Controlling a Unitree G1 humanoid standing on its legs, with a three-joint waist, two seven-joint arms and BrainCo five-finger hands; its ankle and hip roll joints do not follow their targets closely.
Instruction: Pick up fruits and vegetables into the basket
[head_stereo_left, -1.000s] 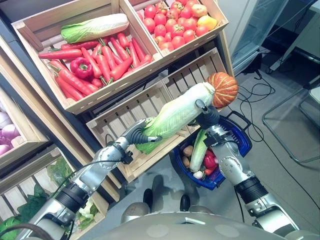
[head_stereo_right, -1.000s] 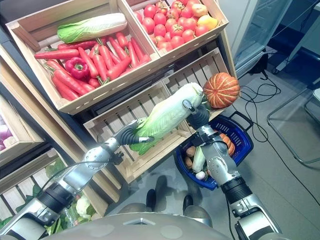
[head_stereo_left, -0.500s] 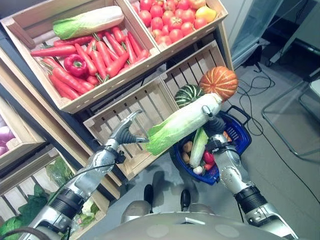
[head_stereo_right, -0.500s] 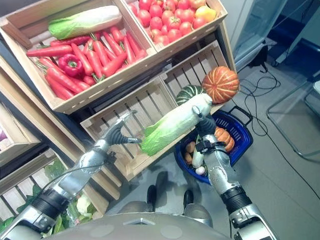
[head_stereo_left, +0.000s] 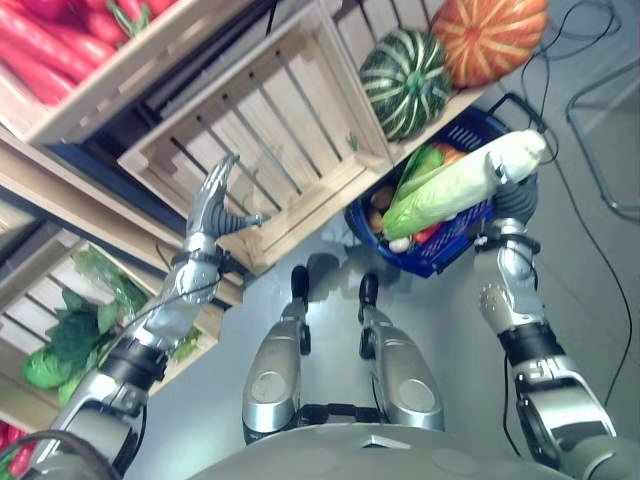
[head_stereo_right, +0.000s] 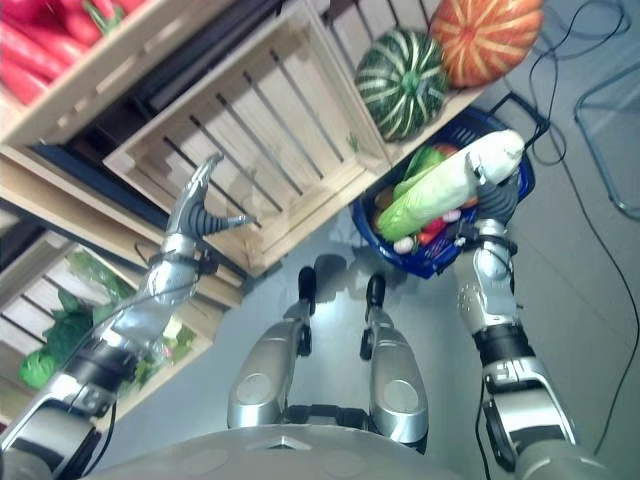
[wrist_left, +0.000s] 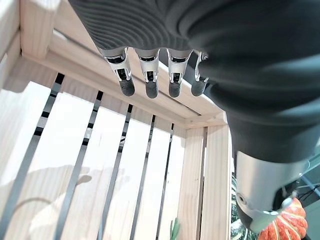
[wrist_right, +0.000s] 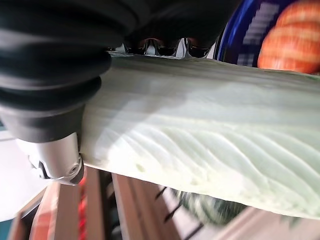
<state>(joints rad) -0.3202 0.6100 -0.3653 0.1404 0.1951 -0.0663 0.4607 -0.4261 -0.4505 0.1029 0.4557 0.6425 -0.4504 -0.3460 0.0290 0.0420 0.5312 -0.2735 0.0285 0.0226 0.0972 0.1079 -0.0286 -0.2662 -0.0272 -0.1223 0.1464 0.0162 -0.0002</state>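
The right hand (head_stereo_left: 507, 190) has its fingers curled round the white stem end of a cabbage (head_stereo_left: 450, 188), which hangs slanted over the blue basket (head_stereo_right: 508, 209), leafy tip down among the produce inside. The left hand (head_stereo_left: 213, 197) hovers before an empty crate (head_stereo_left: 270, 150), fingers straight and apart, holding nothing. The cabbage looks long, fairly light and stiff at the stem but soft and bruisable at the leaves, so the firm stem end is likely the best hold; its smooth ribs may slip.
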